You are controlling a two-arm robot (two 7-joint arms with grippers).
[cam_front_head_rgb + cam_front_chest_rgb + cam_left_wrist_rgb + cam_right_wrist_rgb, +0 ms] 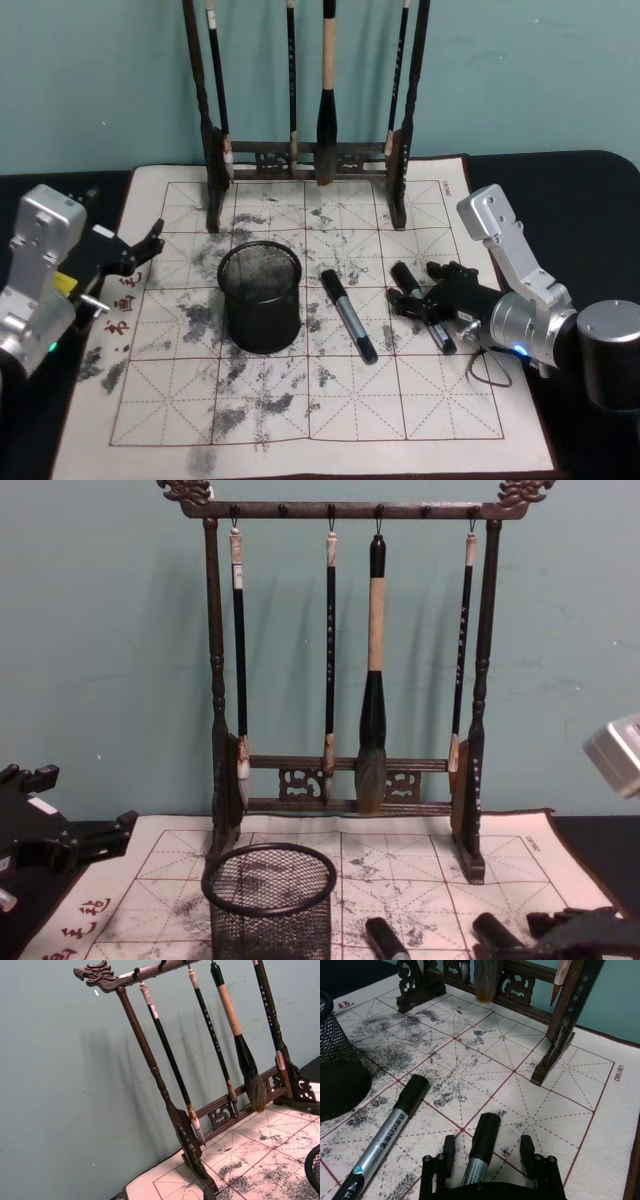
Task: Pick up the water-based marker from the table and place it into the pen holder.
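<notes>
Ink-stained grid mat (350,410) noted on dark table (590,190); teal wall (100,630) behind. Water-based marker (484,1135) is seen lying flat on the mat, straddled by the right gripper (487,1156), its fingers (449,1152) spread either side, not pinching. A second marker (350,318) lies beside it, then the pen holder (260,297). Brush rack (213,680) stands behind. Left gripper (152,247) is seen spread at the mat's left edge.

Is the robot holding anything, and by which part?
Nothing. The right gripper straddles a marker near its cap, fingers not touching; the left gripper hangs empty.
</notes>
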